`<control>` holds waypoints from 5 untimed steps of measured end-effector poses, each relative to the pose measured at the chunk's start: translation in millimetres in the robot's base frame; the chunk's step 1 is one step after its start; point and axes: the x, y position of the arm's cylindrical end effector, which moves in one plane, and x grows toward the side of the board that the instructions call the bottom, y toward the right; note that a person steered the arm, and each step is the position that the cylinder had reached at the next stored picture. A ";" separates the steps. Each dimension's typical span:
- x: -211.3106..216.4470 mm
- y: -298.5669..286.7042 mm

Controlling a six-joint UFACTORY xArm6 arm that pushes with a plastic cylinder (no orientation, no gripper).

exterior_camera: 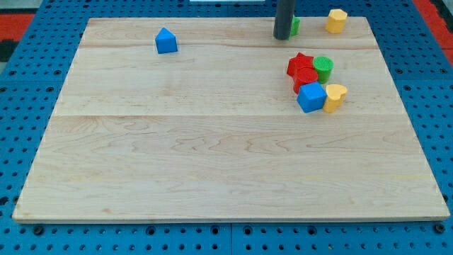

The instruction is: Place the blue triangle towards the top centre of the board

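Note:
The blue triangle stands on the wooden board near the view's top left. My tip rests on the board near the top, right of centre, far to the right of the blue triangle. A green block is mostly hidden just behind the rod, at my tip's right; its shape cannot be made out.
A yellow block sits at the top right. A cluster lies right of centre: a red star, a red block, a green cylinder, a blue cube and a yellow heart.

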 end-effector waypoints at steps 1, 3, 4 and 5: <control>32.9 -96.7; 30.8 -283.3; 18.7 -256.1; -0.3 -186.7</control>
